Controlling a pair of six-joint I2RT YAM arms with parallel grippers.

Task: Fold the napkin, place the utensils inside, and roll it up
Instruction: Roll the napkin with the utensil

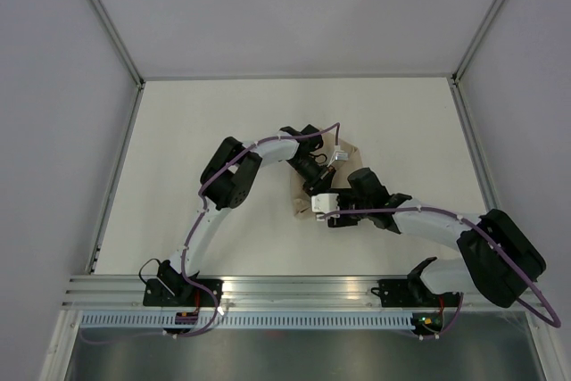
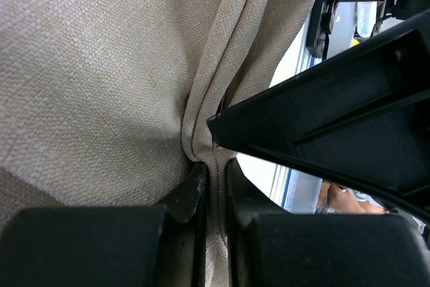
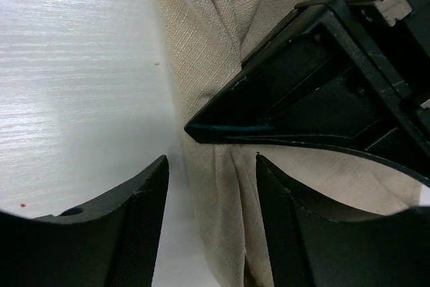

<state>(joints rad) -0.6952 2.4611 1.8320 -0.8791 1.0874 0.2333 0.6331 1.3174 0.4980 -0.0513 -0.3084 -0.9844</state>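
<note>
Left jaws clench a pleat of the napkin (image 2: 101,85); right jaws stand released astride it, reaching from 4 o'clock. Likely hazard: crowded jaws collide, or the pleat slips free.

One napkin (image 1: 302,201): plain tan-beige cloth with a matte weave, crumpled into an uneven heap at mid-frame of the top view, only patches showing. Left wrist view: napkin (image 2: 101,78) fills left and centre, its layers gathered into a vertical ridge and nipped at lower centre by the left gripper (image 2: 213,169). Right wrist view: napkin (image 3: 201,45) folds run top to bottom through mid-frame, left edge on the white table (image 3: 80,65).
</note>
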